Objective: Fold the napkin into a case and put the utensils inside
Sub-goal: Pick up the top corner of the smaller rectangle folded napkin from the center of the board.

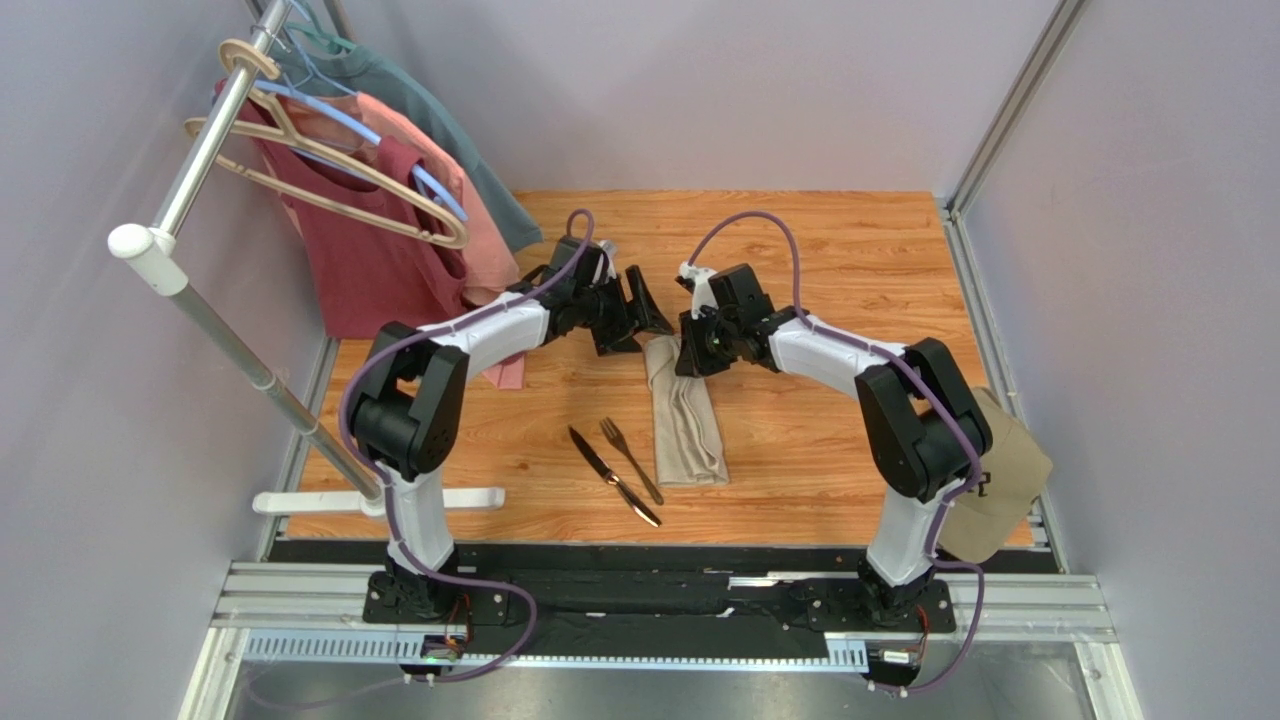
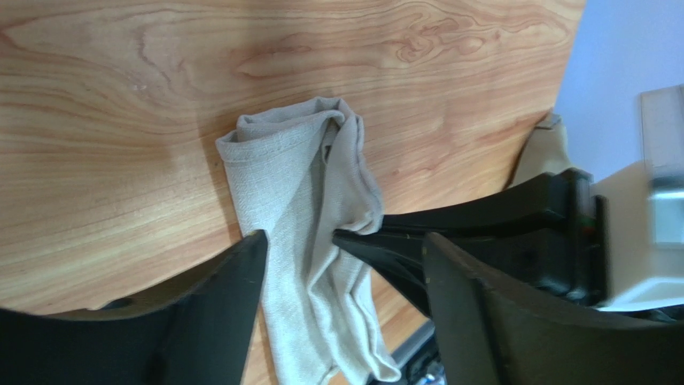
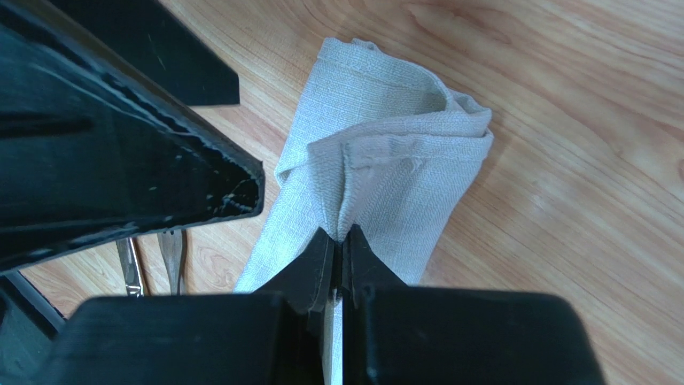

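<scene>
Top view: table [image 1: 842,270] shows bare wood from 12 to 3 o'clock of the napkin [image 1: 691,428]. Fork [image 1: 633,459] and knife [image 1: 613,477] lie near it at 9 o'clock, not touching it. Napkin is a narrow folded beige strip at mid-table, long axis running 12 to 6.

Left wrist: left gripper [image 2: 344,245] has jaws apart, one finger on each side of the strip.

Right wrist: right gripper [image 3: 337,245] has jaws together, pinching a rumpled fold at the strip's far end.

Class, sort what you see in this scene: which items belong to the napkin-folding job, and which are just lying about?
Job: napkin, fork, knife.
Lying about: tan cap, hanging shirts, clothes rack.
</scene>
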